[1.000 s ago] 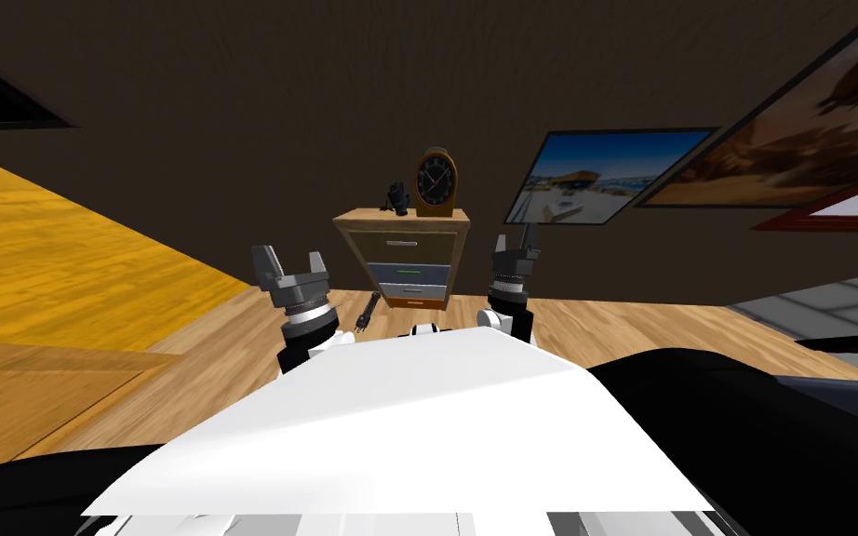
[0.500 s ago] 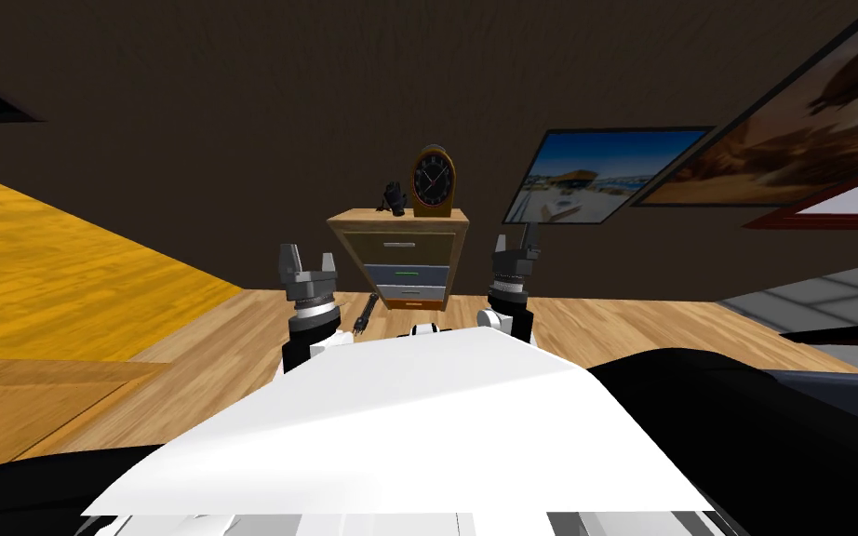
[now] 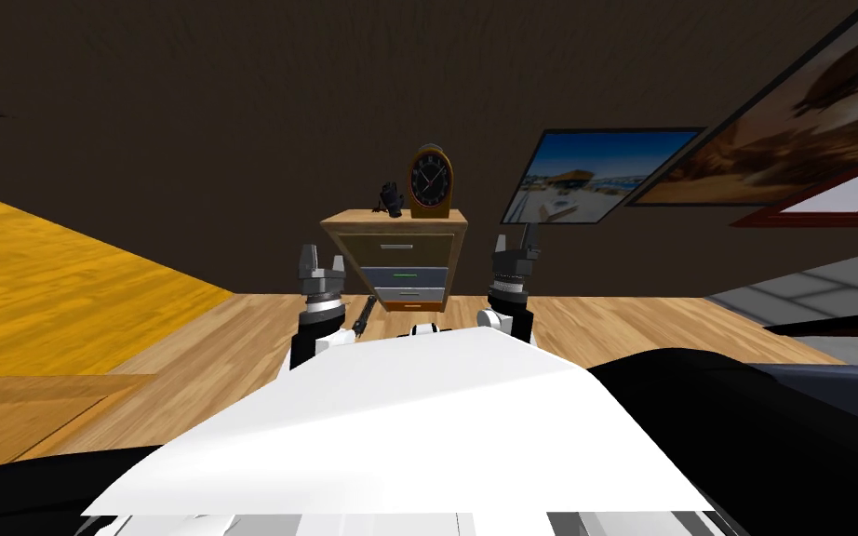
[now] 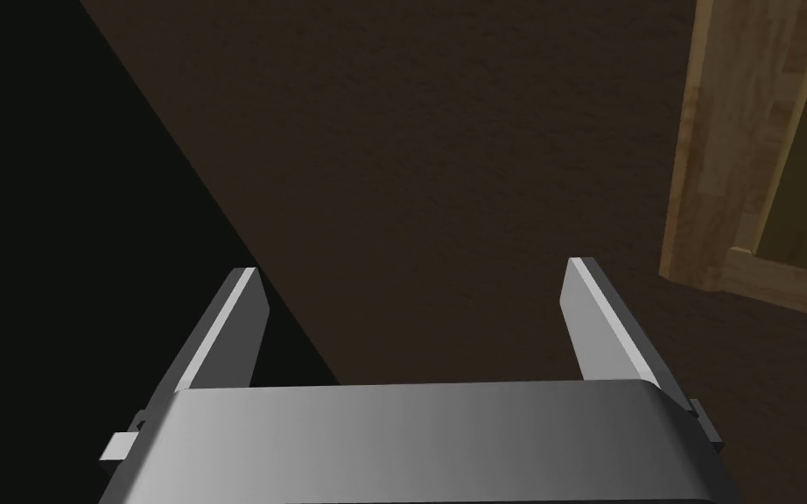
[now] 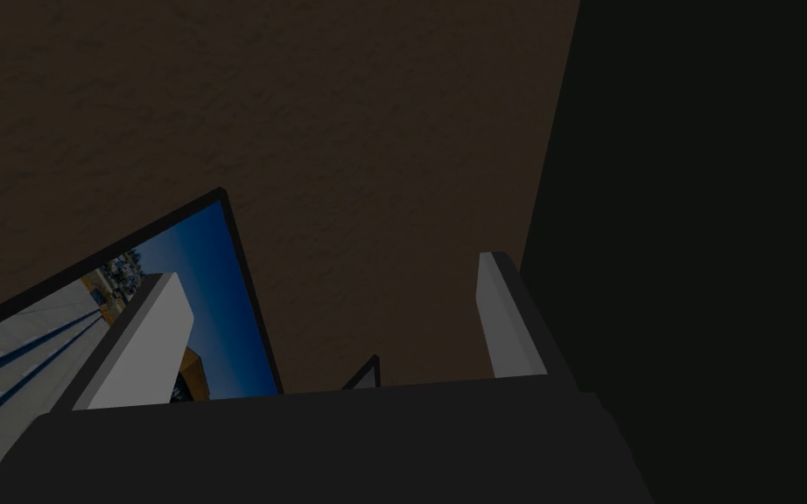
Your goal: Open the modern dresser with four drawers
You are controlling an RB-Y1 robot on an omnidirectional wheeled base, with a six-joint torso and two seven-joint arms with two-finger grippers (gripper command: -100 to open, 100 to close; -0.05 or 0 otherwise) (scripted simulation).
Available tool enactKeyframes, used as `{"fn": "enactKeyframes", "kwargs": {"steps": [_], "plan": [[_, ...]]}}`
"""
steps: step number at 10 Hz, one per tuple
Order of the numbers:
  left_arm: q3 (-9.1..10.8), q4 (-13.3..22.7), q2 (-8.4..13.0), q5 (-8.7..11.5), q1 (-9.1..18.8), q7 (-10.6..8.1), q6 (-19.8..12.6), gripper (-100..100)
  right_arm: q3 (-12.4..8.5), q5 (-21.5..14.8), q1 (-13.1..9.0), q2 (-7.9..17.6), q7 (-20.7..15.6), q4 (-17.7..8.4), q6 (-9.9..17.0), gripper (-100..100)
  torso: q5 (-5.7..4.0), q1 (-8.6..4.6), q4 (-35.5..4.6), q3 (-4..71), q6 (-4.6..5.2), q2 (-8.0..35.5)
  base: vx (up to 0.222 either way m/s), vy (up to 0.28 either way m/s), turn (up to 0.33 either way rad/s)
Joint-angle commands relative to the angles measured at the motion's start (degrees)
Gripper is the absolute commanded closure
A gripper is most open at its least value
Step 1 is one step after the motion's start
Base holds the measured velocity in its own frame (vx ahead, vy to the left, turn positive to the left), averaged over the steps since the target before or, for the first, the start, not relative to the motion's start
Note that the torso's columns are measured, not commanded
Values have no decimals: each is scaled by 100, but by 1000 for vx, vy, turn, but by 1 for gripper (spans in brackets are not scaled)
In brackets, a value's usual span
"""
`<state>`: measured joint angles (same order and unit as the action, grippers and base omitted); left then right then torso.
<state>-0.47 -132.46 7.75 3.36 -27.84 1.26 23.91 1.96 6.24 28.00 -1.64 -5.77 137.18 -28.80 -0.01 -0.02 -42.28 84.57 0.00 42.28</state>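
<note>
The dresser (image 3: 395, 261) stands against the dark wall ahead, a wooden frame with one wood-fronted drawer, two grey ones and an orange one at the bottom, all looking shut. My left gripper (image 3: 320, 265) is raised just beside its left side, apart from it. In the left wrist view this gripper (image 4: 415, 297) is open with nothing between its fingers, and a wooden edge (image 4: 726, 175) lies off to one side. My right gripper (image 3: 514, 244) is held up to the dresser's right, and the right wrist view shows that gripper (image 5: 323, 324) open and empty.
A brown arched clock (image 3: 430, 181) and a small dark object (image 3: 391, 198) sit on the dresser top. A thin dark tool (image 3: 362, 316) lies on the wood floor in front of it. Framed pictures (image 3: 595, 175) hang to the right.
My left arm has swung right, bringing its open gripper close beside the dresser. The whole head view has shifted a little, so I have moved too. The right arm holds still.
</note>
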Motion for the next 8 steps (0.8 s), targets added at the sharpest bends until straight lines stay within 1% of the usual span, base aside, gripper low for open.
{"fn": "enactKeyframes", "kwargs": {"steps": [1, 8], "plan": [[-48, 44, -24, -49, 82, -22, -355, -100, 0, 0, 0, 0, 0, 0, 0, 0, 0, 0, 0, -1, 0, 1, 36, -5, -44], [-133, 186, -87, -147, 265, -93, -1115, -100, 0, 0, 0, 0, 0, 0, 0, 0, 0, 0, 0, 0, 0, 0, 31, 1, -37]]}}
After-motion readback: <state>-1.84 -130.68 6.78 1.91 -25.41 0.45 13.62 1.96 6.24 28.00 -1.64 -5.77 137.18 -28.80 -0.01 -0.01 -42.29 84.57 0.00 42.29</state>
